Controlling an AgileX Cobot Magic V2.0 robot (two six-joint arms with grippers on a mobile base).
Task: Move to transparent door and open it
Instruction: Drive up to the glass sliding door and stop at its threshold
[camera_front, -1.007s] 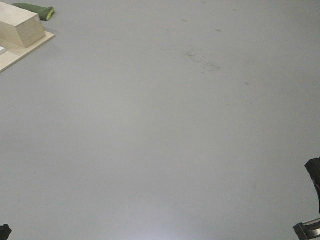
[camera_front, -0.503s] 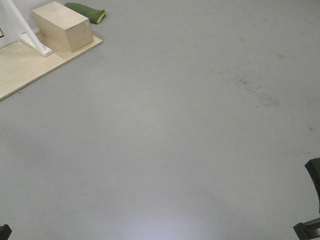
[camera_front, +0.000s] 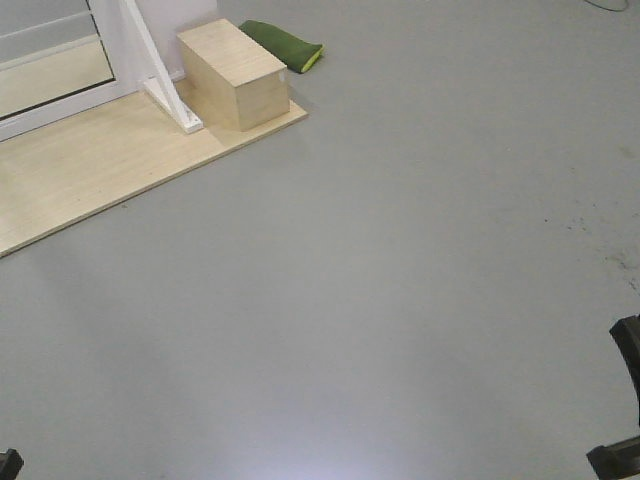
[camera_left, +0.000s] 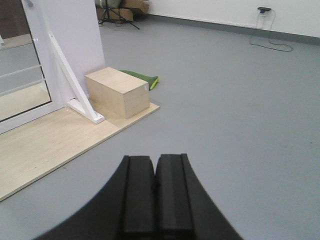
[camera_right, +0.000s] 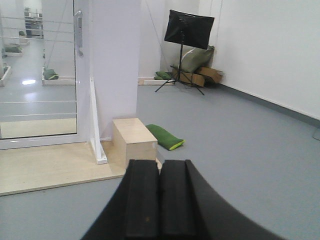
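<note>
- Left gripper (camera_left: 155, 170) had its two black fingers pressed flat together with nothing between them. It hung over bare grey floor (camera_left: 240, 115), well apart from the pale wooden box (camera_left: 117, 92) and on the near side of it.
- Right gripper (camera_right: 160, 172) was likewise closed on itself, pads touching and empty, also well short of the box.
- The box sat on the right-hand corner of a light plywood board (camera_front: 100, 170) that lay flat on the floor.
- A slanted white brace (camera_right: 95, 125) stood just left of the box, its foot resting on the board, its top leaning against a plain white panel (camera_right: 115, 60) that rose behind the box.
- The transparent door (camera_right: 40, 85) stood left of the box, past the brace: clear glass in a glossy white frame, crossed by thin white horizontal bars.
- Its pull handle (camera_right: 78, 33) was mounted high on the stile nearest the box, far above the box's top.
- Whether the door was fully shut in its track could not be told from these views.
- A green cushion (camera_front: 285, 45) lay on the floor just beside the box, at its far right corner, off the board.
- Far behind the box, to the right, a black music stand (camera_right: 189, 29) stood before some cardboard boxes (camera_right: 205, 75) by the wall.
- A thin cable (camera_left: 272, 45) trailed on the floor well to the right of the box, near the far wall.
</note>
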